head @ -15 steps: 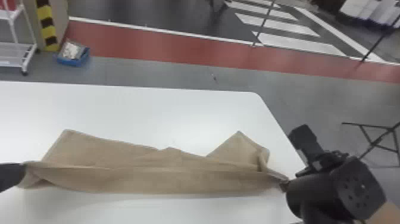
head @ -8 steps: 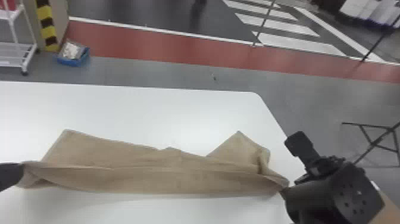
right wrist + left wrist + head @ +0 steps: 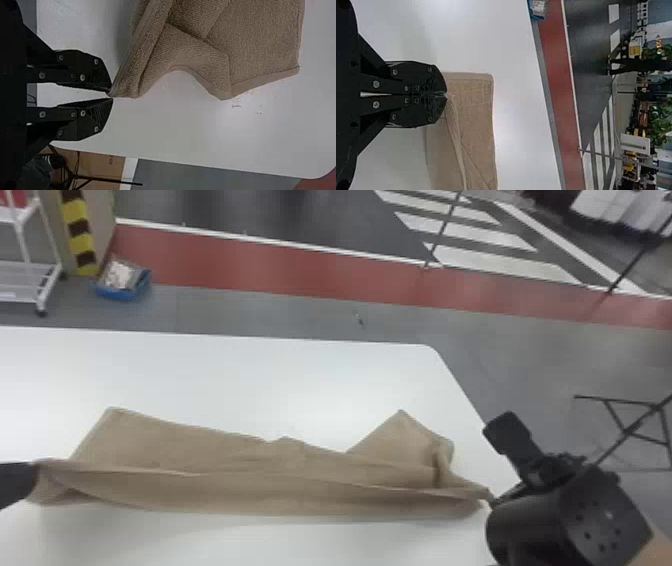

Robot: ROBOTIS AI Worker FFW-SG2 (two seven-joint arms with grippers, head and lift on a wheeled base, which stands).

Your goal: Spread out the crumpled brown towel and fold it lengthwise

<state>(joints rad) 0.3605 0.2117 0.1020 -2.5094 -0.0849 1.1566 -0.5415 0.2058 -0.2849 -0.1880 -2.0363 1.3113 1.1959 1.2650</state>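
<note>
The brown towel (image 3: 240, 485) lies as a long strip across the white table, its near edge doubled over and a flap standing out at its far right. At the strip's left end is my left gripper (image 3: 31, 477); the left wrist view has that gripper (image 3: 446, 94) shut on the towel's edge (image 3: 472, 103). My right gripper (image 3: 492, 499) is at the right end. Seen from the right wrist, this gripper (image 3: 111, 94) has its fingertips slightly parted, with the folded corner of the towel (image 3: 158, 59) between them, close against one finger.
The white table (image 3: 280, 385) has its right edge just beyond my right gripper. On the floor behind stand a blue bin (image 3: 122, 285) and a white rack (image 3: 30, 280). Thin black stand legs (image 3: 635, 425) are off to the right.
My right gripper has shifted slightly toward the near side of the table at the towel's right end. The towel and my left gripper look the same.
</note>
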